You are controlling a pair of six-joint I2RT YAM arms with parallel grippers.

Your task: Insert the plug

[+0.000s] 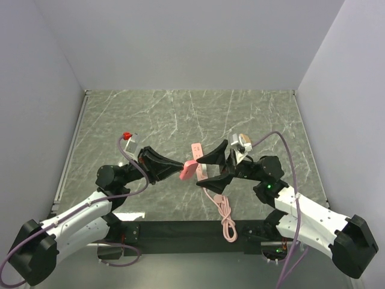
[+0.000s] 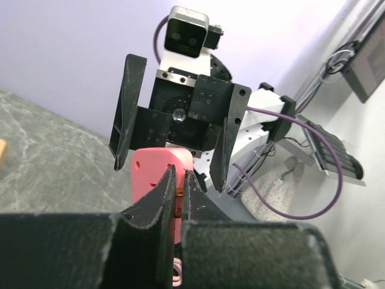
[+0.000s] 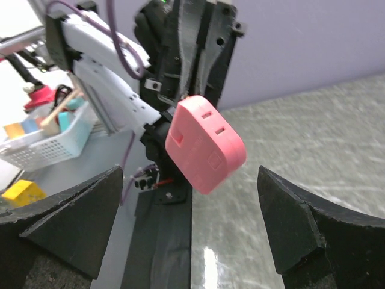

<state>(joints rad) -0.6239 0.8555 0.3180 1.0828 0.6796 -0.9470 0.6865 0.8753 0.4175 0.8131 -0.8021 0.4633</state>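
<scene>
The plug (image 1: 189,171) is held in the air above the table (image 1: 180,114), near its middle, between the two grippers. It is clamped by the left gripper (image 1: 180,167), whose fingers (image 2: 163,201) are pressed together on the plug's near edge, as seen from the left wrist. From the right wrist, the plug is seen tilted, with one broad face turned toward that camera; two short slots are seen on the narrow side next to that face. The right gripper (image 1: 199,171) is pointed at the plug from the other side. Its fingers (image 3: 72,211) are spread wide, with nothing held between them and the plug not touched by them. From above, the right gripper's two fingertips are seen just beside the plug, one beyond it and one nearer the bases. A pale-pink power strip (image 1: 197,154) is laid on the table below the grippers and partly hidden by them. Its cord (image 1: 224,214) is run toward the near edge and ends there in a loose twist. Off the table, a white basket (image 3: 42,141) of small coloured items is seen in the right wrist view.
</scene>
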